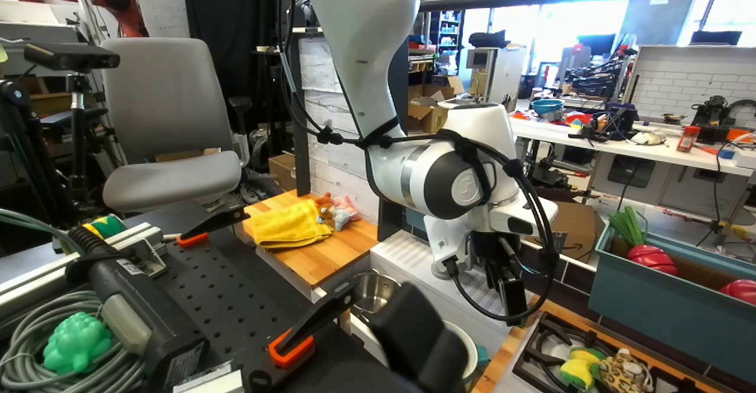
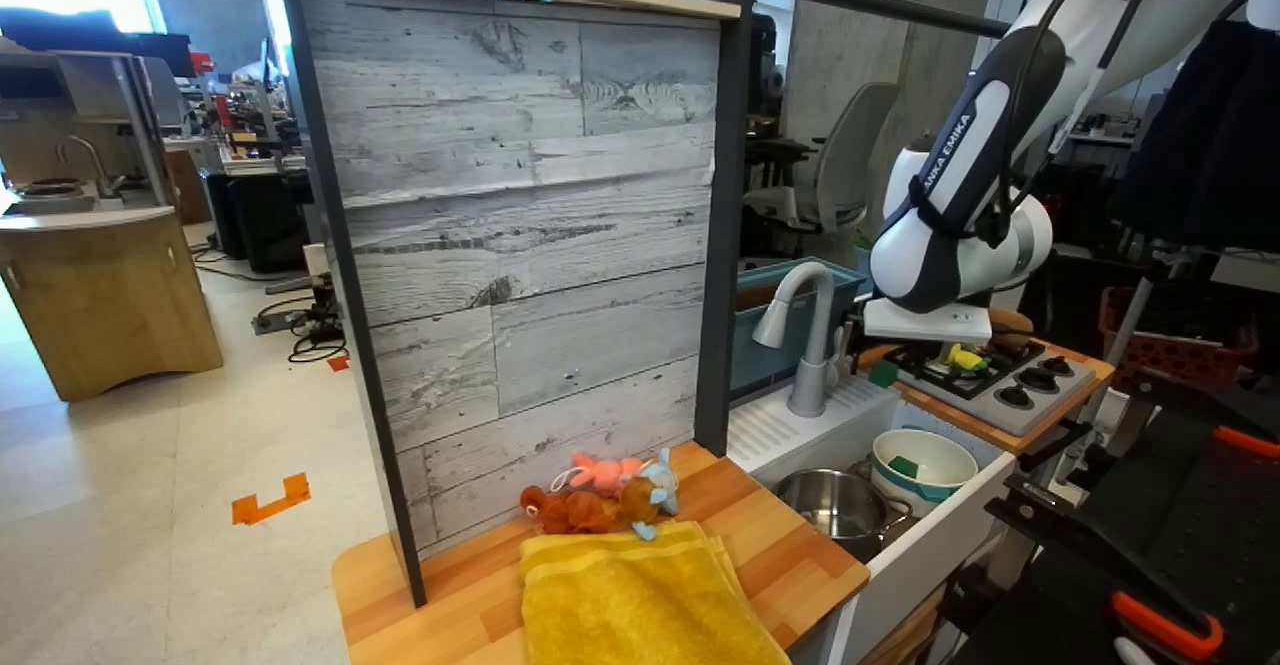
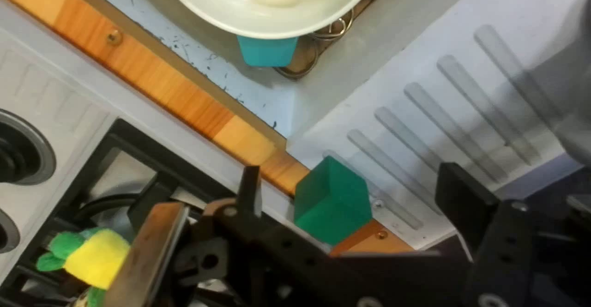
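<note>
Yep, arm (image 2: 955,153) above the green block (image 3: 330,201) says "ANKA EMIKA", only the wrist view shows the gripper (image 3: 353,190) gaping over it

In an exterior view we look down past the black board (image 1: 236,295), arm (image 1: 387,171) near at twelve o'clock; in an exterior view, toward the plank panel (image 2: 530,205), arm farther, at two. Both share the yellow towel (image 2: 645,600) and stove (image 2: 975,400). The wrist view peers down close, pincer (image 3: 349,182) at six.
</note>
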Available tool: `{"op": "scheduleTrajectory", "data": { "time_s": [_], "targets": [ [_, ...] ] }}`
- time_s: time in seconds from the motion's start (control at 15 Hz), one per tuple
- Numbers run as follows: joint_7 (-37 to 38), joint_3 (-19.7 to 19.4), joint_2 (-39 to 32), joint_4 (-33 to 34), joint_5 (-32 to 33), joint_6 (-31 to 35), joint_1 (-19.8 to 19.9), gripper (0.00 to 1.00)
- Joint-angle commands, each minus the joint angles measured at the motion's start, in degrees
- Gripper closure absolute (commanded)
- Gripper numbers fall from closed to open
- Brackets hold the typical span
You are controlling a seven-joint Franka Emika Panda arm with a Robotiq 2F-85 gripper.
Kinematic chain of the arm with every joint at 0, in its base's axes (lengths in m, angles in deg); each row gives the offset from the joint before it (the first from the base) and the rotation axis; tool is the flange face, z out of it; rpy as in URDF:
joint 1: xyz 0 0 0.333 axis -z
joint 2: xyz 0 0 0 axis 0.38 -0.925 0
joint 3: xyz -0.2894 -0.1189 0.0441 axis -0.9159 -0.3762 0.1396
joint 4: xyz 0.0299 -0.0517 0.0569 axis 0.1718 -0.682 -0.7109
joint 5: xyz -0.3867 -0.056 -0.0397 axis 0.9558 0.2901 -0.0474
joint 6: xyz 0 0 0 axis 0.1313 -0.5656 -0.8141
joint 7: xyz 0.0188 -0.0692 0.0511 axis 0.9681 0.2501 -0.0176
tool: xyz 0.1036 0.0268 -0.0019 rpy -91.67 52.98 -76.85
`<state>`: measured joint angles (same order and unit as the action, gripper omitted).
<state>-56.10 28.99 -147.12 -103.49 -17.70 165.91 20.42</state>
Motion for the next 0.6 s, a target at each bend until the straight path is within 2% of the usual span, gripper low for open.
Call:
{"op": "scheduleTrajectory", "data": {
  "time_s": [0.0, 0.4, 0.47, 0.53],
  "targets": [
    [-2.5, 1.3, -3.0, 5.2, -1.7, 1.6, 1.5, 0.35],
    [-3.7, 0.5, -3.7, 5.7, -1.8, 1.4, 1.4, 0.82],
    [-3.8, 0.7, -3.8, 5.7, -1.8, 1.4, 1.6, 0.89],
    [-3.8, 0.7, -3.7, 5.5, -1.8, 1.4, 1.6, 0.90]
  ]
}}
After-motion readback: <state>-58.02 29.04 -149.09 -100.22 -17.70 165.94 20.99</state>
